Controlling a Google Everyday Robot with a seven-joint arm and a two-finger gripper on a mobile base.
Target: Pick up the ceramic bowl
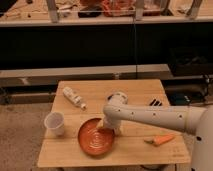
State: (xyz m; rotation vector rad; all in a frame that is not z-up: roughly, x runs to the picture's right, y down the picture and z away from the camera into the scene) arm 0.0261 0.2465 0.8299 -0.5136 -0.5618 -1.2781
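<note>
While the arm reaches in from the right: the scene reads as below.
Hand (108, 125): low at the right rim of the ceramic bowl; it is open and does not grip the rim.
Arm (150, 116): white, stretched from the right edge across the worktop toward the middle.
Ceramic bowl (95, 137): orange-brown, glossy, pale rings inside; sits upright on the front centre of the worktop.
White cup (54, 122): upright, left of the bowl, apart from it.
Bottle (73, 96): white, lying on its side behind the cup.
Orange item (160, 140): lies flat, front right; looks like a carrot.
Worktop (65, 152): light wood.
</note>
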